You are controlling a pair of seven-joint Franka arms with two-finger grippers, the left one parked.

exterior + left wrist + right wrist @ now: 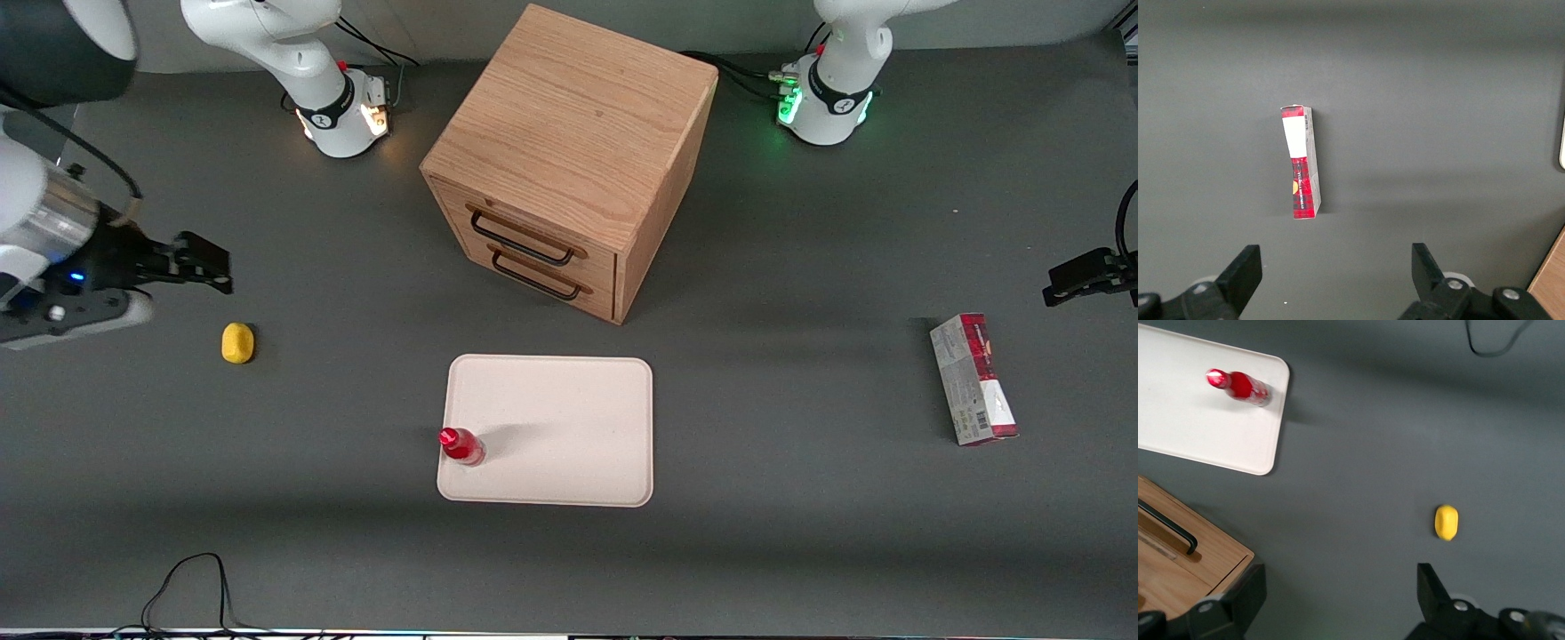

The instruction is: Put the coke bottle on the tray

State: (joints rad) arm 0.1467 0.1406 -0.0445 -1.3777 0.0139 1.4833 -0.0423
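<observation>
Fingers (1341, 603) of the working arm: spread wide, nothing between them, as the right wrist view shows. In the front view the same fingers (203, 264) hang above the desk (800, 533) toward the working arm's end, well apart from the tray and clear of any object.

Yellow lemon-like object (237, 343): lies on the desk near the fingers, slightly nearer the front camera than they are. Not touched. It also appears in the right wrist view (1446, 522), alone on bare desk surface.

Coke bottle (460, 445): stands upright on the tray (569, 418), just inside the tray edge that faces the working arm's end, close to the tray corner nearest the front camera on that side. The right wrist view confirms the bottle (1238, 385) on the tray (1198, 433), cap up, beside the rim.

Tray: lies flat near the middle of the desk, in front of the wooden drawer cabinet (569, 160), apart from it. Both cabinet drawers appear closed.

Red-and-grey carton (973, 379): lies flat toward the parked arm's end of the desk, well apart from the tray.
</observation>
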